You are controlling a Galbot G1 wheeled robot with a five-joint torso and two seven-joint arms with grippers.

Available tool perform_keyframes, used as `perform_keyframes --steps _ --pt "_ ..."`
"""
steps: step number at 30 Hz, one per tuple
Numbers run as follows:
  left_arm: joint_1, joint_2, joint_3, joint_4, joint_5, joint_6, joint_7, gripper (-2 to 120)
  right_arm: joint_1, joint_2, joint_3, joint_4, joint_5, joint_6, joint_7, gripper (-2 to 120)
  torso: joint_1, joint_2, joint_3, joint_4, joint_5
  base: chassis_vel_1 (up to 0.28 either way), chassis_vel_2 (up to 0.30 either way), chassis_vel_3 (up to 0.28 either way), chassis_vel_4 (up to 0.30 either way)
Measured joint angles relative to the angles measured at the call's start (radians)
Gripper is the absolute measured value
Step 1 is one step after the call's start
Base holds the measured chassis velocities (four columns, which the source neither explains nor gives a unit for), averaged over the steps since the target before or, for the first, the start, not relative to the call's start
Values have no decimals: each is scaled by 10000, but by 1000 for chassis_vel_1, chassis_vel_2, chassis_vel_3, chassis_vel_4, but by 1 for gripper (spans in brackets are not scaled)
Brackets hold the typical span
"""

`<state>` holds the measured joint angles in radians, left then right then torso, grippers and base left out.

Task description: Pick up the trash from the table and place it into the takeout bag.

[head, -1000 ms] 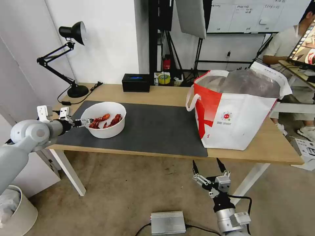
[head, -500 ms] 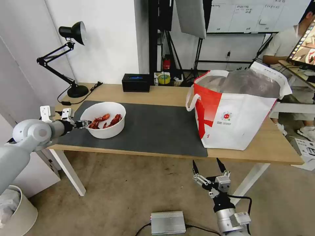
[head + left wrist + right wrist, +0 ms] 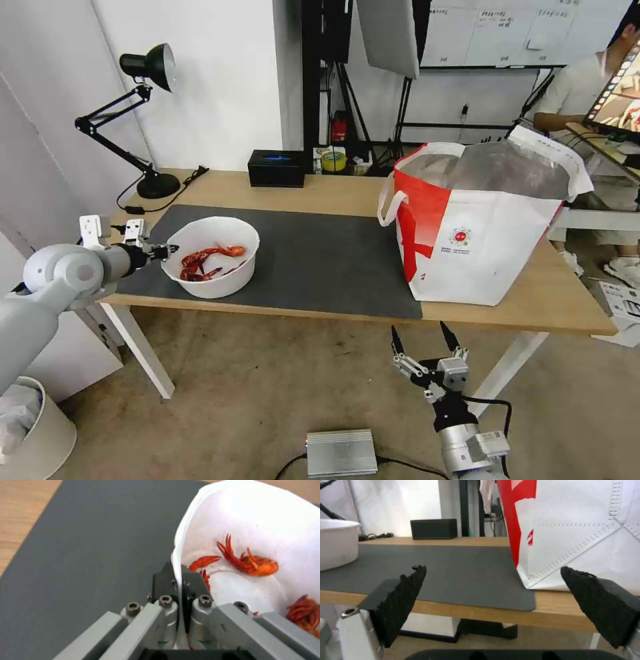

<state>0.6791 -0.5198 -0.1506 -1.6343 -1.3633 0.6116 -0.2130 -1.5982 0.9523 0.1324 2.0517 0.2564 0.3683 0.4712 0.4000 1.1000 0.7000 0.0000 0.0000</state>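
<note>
A black lamp [image 3: 143, 100] stands at upper left, a black box [image 3: 277, 168] at upper centre, and a silver unit [image 3: 341, 453] at bottom centre.

Grey arms, black-padded silver pincers

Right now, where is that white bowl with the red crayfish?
The white bowl sits tilted at the left end of the dark grey mat, in front of the desk lamp, its rim pinched by the left pincer.
</note>
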Motion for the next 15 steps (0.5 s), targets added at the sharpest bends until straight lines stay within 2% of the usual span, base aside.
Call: perform_keyframes --steps 6,15 --pt "207 177 -643 -495 -585 -53 -122 0 0 0 0 0 0 0 -1 100 0 0 0 1 0 0 0 0 0" --pt "-186 200 -710 -1156 -1185 -70 -312 0 0 0 0 0 0 0 0 100 0 0 0 0 1 0 0 0 0"
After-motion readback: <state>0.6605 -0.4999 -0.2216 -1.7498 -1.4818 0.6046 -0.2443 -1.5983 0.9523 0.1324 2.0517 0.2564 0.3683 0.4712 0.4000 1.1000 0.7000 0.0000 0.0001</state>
